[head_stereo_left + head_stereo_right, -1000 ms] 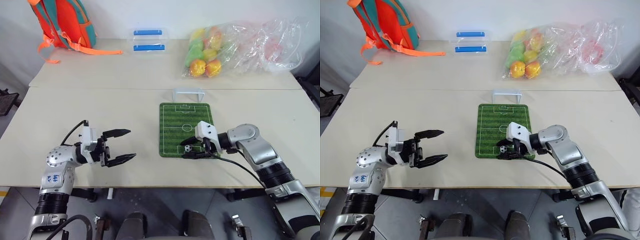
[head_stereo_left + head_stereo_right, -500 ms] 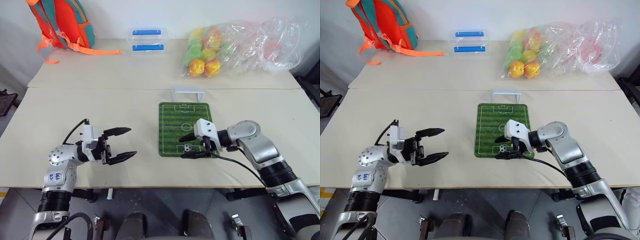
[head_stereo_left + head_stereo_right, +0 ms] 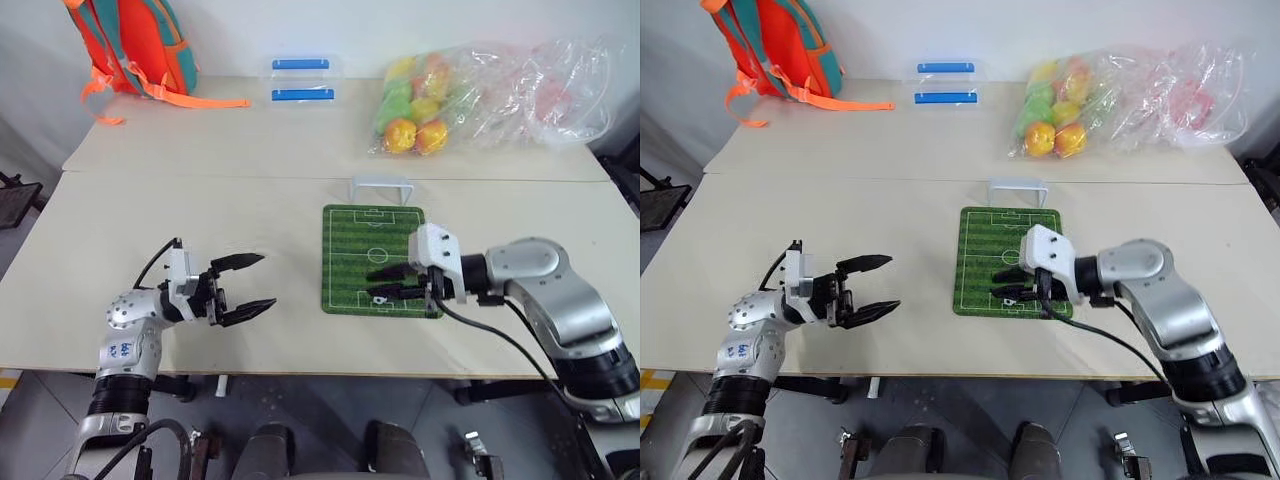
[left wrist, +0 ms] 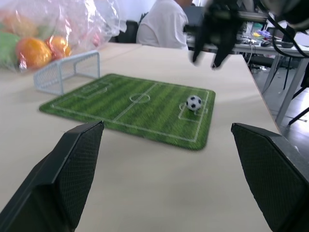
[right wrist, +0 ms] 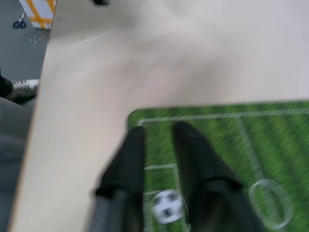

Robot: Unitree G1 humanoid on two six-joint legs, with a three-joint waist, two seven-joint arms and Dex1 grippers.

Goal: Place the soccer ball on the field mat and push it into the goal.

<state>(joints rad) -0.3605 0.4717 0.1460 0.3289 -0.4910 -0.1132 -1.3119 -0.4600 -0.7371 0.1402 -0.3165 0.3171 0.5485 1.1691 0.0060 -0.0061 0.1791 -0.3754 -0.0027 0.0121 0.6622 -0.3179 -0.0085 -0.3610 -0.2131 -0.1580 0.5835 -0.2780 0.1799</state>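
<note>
The soccer ball (image 4: 193, 102), white with black patches, lies free on the field mat (image 3: 372, 250) in the penalty box at the end nearest me. The white goal (image 3: 381, 187) stands just past the mat's far end. My right gripper (image 3: 373, 283) hovers a little above that near end, pointing left, partly open and empty. In the right wrist view the ball (image 5: 166, 207) lies on the mat under its fingers (image 5: 129, 159). My left gripper (image 3: 268, 280) rests open and empty over bare table, well to the left of the mat.
A clear bag of coloured fruit (image 3: 470, 90) lies at the back right. A clear box with two blue clips (image 3: 300, 80) and an orange backpack (image 3: 130, 45) sit along the back. A person in a white shirt (image 4: 166, 24) sits beyond the table.
My right gripper has lifted off the mat and drawn back to the right, and its fingers have partly closed. The ball stays on the mat. The left arm has kept still.
</note>
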